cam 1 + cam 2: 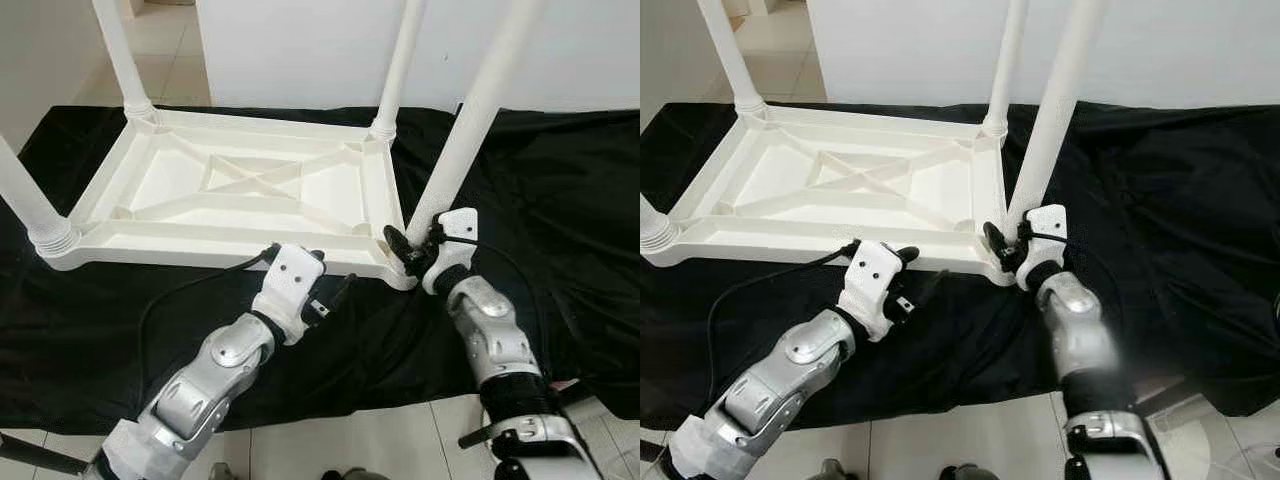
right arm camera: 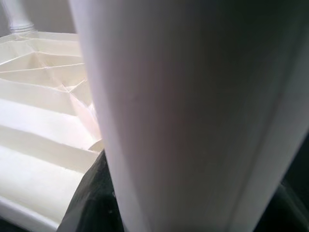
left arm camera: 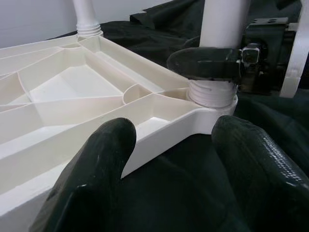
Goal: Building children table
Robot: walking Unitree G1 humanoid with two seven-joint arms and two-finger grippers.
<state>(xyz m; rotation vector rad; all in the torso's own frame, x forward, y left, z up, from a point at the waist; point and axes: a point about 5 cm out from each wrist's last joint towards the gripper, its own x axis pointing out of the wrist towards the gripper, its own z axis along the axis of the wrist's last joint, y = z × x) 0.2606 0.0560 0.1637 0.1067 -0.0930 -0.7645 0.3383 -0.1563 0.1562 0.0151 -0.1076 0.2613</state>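
- Two grippers are at work. The right gripper (image 1: 412, 250) is clenched around the base of the near-right leg (image 1: 470, 130), at the tabletop's 5 o'clock corner.
- The left gripper (image 1: 330, 290) hovers released, fingers (image 3: 96, 174) spread, just beside the tabletop's near rim at 6 o'clock, touching nothing.
- The tabletop (image 1: 230, 180) lies upside down on the black cloth (image 1: 570, 220), ribs facing up.
- Procedure, as judged: keep the leg upright over its threaded socket (image 3: 212, 94); brace the rim with the left gripper; turn evenly to avoid cross-threading.
- Count: one tabletop; four legs, one per corner, including far-left (image 1: 125, 60), far-right (image 1: 400, 60) and near-left (image 1: 30, 205).
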